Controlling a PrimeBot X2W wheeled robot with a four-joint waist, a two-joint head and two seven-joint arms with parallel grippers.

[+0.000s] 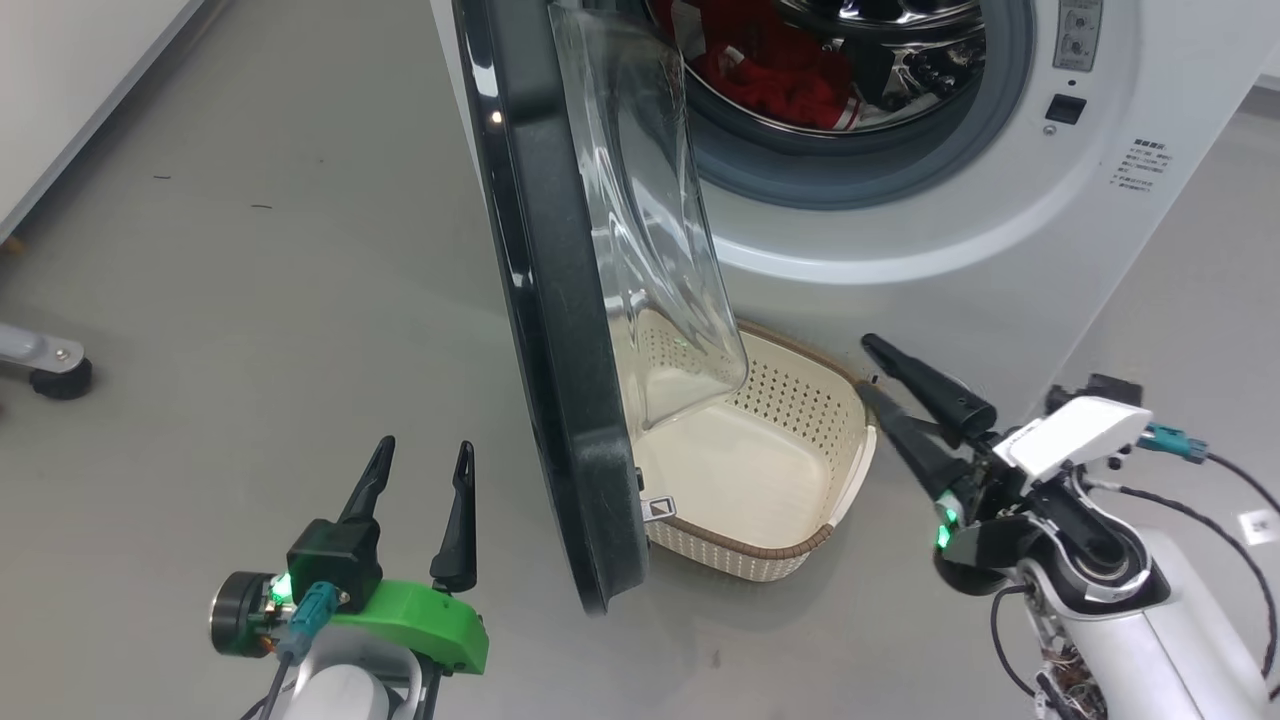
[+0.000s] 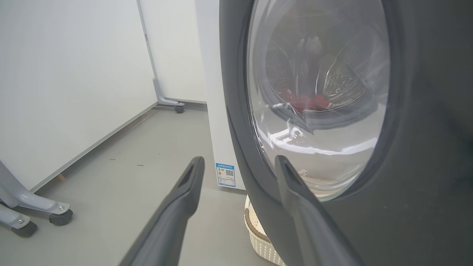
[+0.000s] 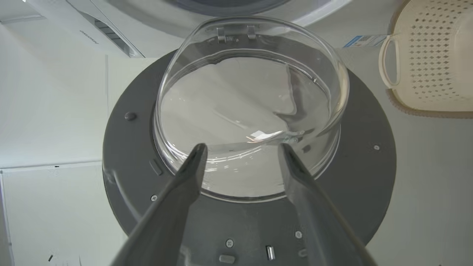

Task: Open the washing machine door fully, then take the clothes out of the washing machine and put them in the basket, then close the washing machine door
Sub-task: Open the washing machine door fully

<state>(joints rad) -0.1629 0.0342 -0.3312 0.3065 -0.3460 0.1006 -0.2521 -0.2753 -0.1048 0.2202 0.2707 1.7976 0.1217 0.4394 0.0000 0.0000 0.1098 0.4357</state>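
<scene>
Overhead view of a white front-loading washing machine with its round black-rimmed door swung out, almost edge-on to the camera. The opening step looks largely done, though I cannot tell whether the door could swing wider. The red clothes lie inside the drum, not yet taken out. The cream basket sits empty on the grey floor just in front of the machine, partly under the door's glass bowl. So 2 of the 3 steps appear to be left: moving the clothes and closing the door. The left gripper hangs outside the door, fingers spread, holding nothing. The right gripper is beside the basket's right rim and faces the door's inner side, fingers spread and empty. A blue sticker low on the machine carries a square code, and grey print marks the front panel; both are too small to read
</scene>
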